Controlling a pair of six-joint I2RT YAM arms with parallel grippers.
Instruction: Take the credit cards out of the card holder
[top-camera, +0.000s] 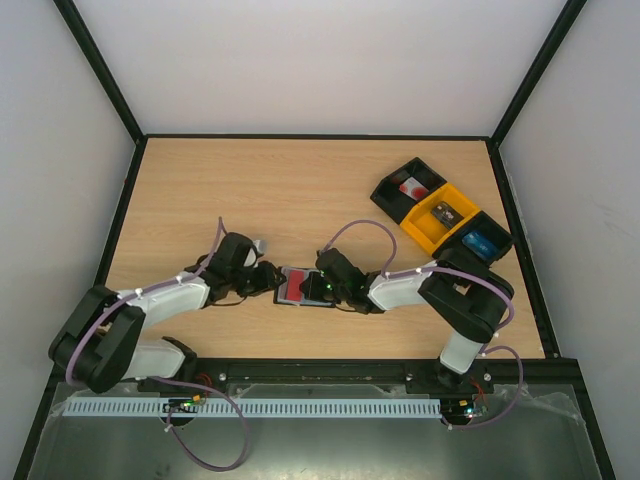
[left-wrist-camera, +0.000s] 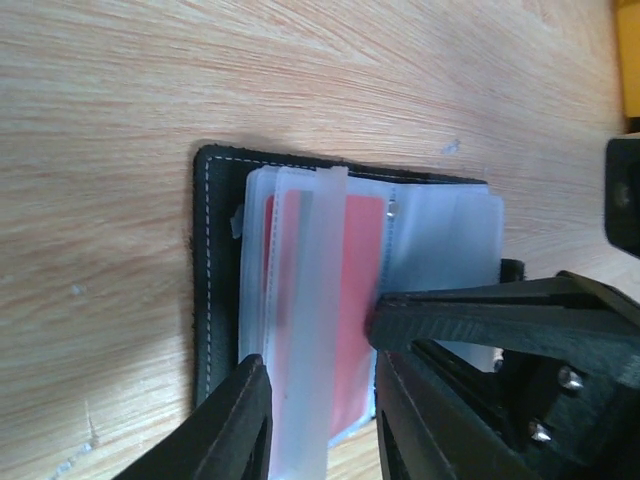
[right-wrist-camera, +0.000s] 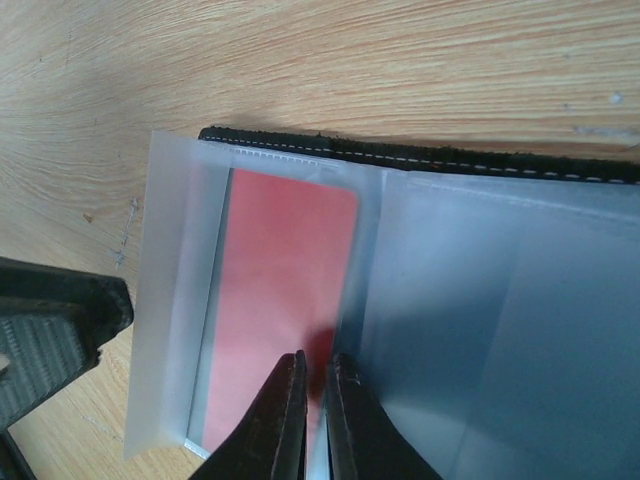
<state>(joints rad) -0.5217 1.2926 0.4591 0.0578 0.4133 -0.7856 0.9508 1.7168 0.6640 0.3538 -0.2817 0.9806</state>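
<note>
Pale wooden tabletop (top-camera: 300, 190) is filling the middle, its grain running side to side; plain white walls (top-camera: 320, 60) are closing it in behind and on both sides; black frame struts (top-camera: 100, 70) are tracing the corners; a black rail (top-camera: 320, 372) is lining the near edge; soft, even light is falling, shadows lying faint.

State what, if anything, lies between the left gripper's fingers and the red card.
A clear sleeve does. The red card sits inside it in the open card holder. The fingers of the left gripper straddle the sleeve's raised edge, so they would meet plastic, not bare card.
</note>
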